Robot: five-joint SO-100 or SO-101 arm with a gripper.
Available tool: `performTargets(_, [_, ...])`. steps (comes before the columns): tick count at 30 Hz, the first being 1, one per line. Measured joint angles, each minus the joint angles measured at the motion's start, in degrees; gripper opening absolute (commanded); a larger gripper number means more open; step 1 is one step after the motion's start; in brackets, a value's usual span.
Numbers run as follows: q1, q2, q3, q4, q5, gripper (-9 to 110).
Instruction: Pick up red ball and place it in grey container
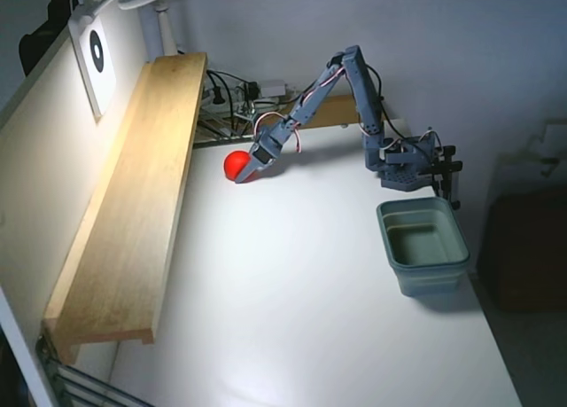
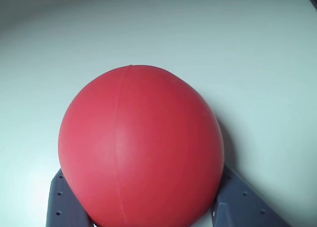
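Fixed view, left third of the frame: a long wooden shelf (image 1: 133, 203) runs diagonally along the wall, with a target card (image 1: 96, 52) mounted above it at upper left. Neither plays a part in the task.

Upper centre of the frame: the red ball (image 1: 236, 165) sits on the white table (image 1: 292, 318), just right of the shelf's far end. The gripper (image 1: 249, 171) is at the ball, reaching in from the ball's right side, with the arm (image 1: 354, 88) stretched out leftward from its base.

Wrist view: the ball (image 2: 141, 148) fills the lower centre of the frame, seated between the two fingers (image 2: 62, 202), one at each lower corner. The jaws are spread about as wide as the ball and appear to touch its flanks. Whether they are pressing firmly cannot be told. The ball appears to rest on the table, not lifted.

Right of centre in the fixed view: the grey container (image 1: 423, 246) stands empty below the arm's base, well apart from the ball.

Controlling relation: the container lies to the lower right of the gripper, so the carry, once the grasp is secure, calls for a lift and a sweep rightward across the frame.
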Motion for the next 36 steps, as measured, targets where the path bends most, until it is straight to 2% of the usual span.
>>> performTargets(14, [0.0, 14.0, 17.8, -1.8, 0.0, 23])
performTargets(23, [0.0, 17.1, 19.2, -1.3, -0.1, 23])
performTargets(36, [0.0, 23.6, 18.7, 7.8, -0.1, 23])
